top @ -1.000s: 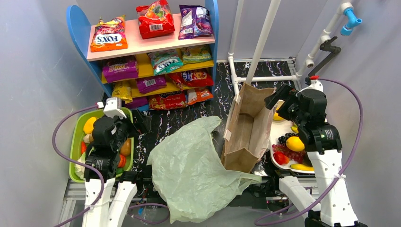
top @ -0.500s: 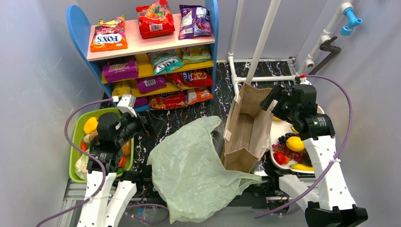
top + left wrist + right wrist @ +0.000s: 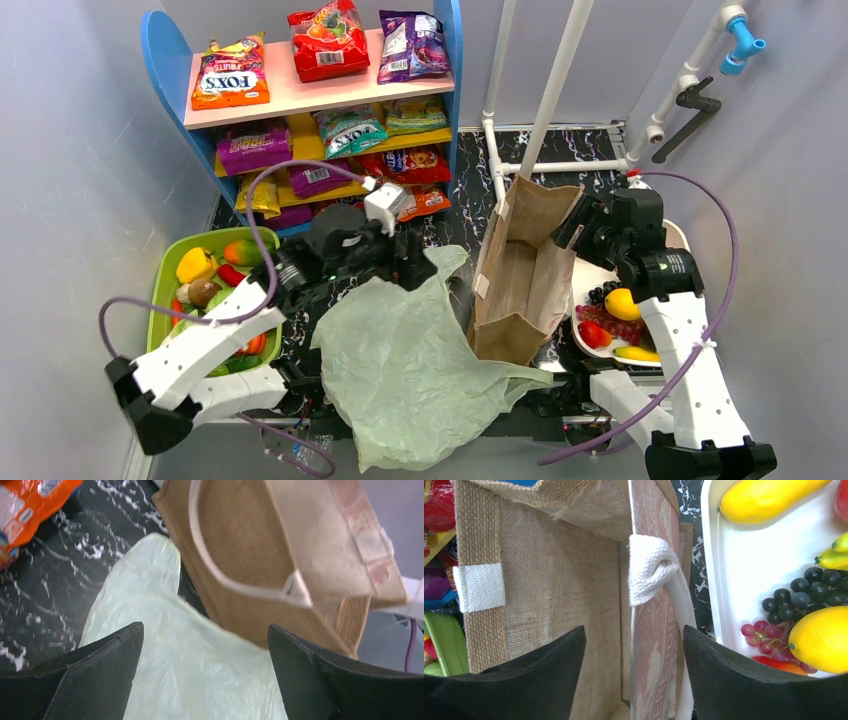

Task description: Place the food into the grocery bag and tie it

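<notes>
1. The large, thin, pale-green plastic grocery bag (image 3: 410, 370) lies flat and crumpled on the dark marbled desk (image 3: 340, 265) at centre, sagging over the 6 o'clock edge. No food is in it, as far as I can tell. The small fruit and vegetable pieces (image 3: 192, 265) sit in the green tub (image 3: 160, 300) at its 9 o'clock.
2. The left hand (image 3: 415, 268) hangs over the bag's 12 o'clock edge, fingers wide apart and empty. If it closes here, it may pinch only one layer of film, so the mouth stays flat. The thin plastic could also slip out or tear.
3. The right hand (image 3: 634, 630), fingers also apart and gripping nothing, hovers at the rim of the stiff brown woven bag (image 3: 525, 270) at 3 o'clock, with that bag's white webbing handle (image 3: 651, 565) lying between its fingers. A close there would likely grab the wrong bag and tip it toward the white fruit plate (image 3: 598, 275).
4. With no open mouth, any round piece released would probably roll across the desk.
5. The left arm's purple cable (image 3: 300, 168) loops toward the snack shelf (image 3: 310, 98) at 12 o'clock and might snag.
</notes>
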Action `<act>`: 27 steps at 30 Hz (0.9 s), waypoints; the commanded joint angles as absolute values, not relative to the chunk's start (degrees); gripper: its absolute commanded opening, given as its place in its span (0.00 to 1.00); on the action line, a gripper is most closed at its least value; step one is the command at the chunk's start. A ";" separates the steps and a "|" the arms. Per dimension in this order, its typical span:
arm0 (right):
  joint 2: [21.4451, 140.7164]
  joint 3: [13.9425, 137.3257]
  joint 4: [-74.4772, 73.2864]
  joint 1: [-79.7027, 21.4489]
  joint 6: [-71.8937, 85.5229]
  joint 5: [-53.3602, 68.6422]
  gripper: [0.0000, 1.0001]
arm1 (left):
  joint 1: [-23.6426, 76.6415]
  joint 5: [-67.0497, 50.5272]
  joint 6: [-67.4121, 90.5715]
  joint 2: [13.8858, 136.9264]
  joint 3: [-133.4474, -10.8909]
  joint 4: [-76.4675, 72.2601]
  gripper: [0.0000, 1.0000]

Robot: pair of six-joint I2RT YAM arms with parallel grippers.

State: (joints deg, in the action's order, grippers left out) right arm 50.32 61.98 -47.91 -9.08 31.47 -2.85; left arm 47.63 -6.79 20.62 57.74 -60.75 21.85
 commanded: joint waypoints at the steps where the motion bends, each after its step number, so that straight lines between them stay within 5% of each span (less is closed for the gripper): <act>1: 47.93 60.65 -47.37 -9.23 30.96 -0.91 0.71 | 50.64 0.00 22.54 67.37 -68.41 17.23 0.95; 27: 47.01 58.49 -47.04 -9.32 29.51 1.26 0.53 | 56.42 -4.89 25.58 86.91 -81.47 11.34 0.86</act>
State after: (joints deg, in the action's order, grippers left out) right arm 46.95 58.24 -48.31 -9.08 30.42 -0.29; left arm 55.36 -5.01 25.32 89.06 -79.79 11.65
